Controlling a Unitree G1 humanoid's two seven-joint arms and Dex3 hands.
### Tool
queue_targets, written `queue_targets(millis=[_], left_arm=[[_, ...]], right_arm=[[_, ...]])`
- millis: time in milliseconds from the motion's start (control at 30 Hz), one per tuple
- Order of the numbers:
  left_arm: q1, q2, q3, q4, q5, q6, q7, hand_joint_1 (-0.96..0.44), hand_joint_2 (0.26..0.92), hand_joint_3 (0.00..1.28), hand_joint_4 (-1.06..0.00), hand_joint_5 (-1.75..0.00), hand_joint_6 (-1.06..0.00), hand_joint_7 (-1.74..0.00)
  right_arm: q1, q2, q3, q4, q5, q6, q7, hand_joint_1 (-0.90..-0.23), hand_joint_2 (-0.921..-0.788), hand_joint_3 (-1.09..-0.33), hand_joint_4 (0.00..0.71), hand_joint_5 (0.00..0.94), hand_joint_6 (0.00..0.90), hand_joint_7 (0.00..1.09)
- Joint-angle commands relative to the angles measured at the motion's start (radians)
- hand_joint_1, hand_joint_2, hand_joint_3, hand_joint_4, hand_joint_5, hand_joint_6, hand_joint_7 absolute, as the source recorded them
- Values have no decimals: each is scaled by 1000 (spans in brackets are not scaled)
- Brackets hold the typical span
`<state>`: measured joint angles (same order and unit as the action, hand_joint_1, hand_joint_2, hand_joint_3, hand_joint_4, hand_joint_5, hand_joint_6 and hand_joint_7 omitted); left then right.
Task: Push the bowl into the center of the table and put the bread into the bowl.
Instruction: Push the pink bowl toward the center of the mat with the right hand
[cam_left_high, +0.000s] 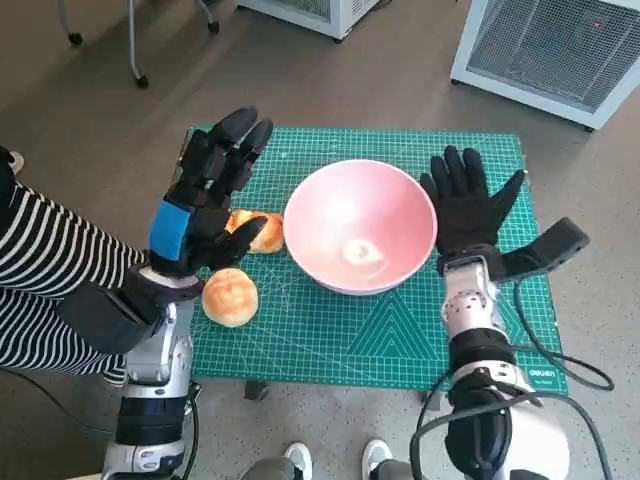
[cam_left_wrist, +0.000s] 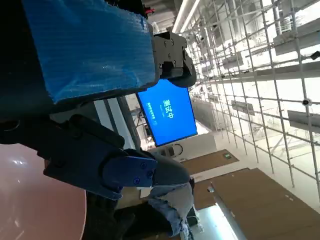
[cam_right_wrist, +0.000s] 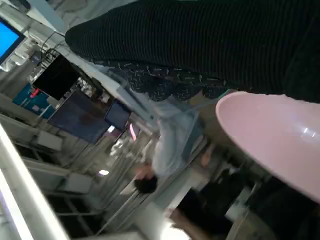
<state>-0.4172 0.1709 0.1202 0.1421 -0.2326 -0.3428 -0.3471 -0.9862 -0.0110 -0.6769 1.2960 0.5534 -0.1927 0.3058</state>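
At mat centre your pink bowl already sits, so note the bread roll lies at its 8 o'clock, directly beneath your released left hand, while your right hand is raised, spread, at 3 o'clock.

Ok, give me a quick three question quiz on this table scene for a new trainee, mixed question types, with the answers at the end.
1. True or false: bread already lies inside the pink bowl.
2. Which hand is beside the bowl's rim on the side away from the bread: A) left hand B) right hand?
3. Fill in: the round bun rests on the green ____.

Key: 1 false. 2 B. 3 mat. A second bread piece lies next to the bowl, partly hidden by the left hand.
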Motion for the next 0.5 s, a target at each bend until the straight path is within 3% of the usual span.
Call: queue_targets(millis=[33,67,200,300,467,500], left_arm=[[17,2,-1,-22,8,-11,5,-670,921,264,-251,-39,-105,-503],[19,2,-1,-24,8,-11,5,-670,921,264,-252,-38,-105,-500],[17,3,2,-16,5,-12,4,-668,921,262,-252,-34,-106,-490],[11,0,3,-5,6,-14,7,-670,921,263,-252,-31,-108,-484],[1,-8,-3,7,11,-17,14,-678,921,264,-257,-29,-116,-477],[-3,-10,-6,9,11,-17,15,-679,921,264,-258,-29,-116,-476]], right_arm=[[1,-3,15,8,-18,-3,-13,-644,-921,-891,26,4,85,236],[3,-6,22,7,-26,-7,-14,-642,-921,-893,32,7,88,237],[16,-28,93,-6,-105,-63,-29,-641,-921,-908,67,22,116,250],[29,-47,162,-24,-184,-129,-32,-646,-921,-903,88,28,135,257],[54,-75,253,-58,-284,-237,-20,-676,-921,-870,113,29,149,260],[63,-86,283,-72,-319,-272,-24,-679,-921,-867,114,28,149,260]])
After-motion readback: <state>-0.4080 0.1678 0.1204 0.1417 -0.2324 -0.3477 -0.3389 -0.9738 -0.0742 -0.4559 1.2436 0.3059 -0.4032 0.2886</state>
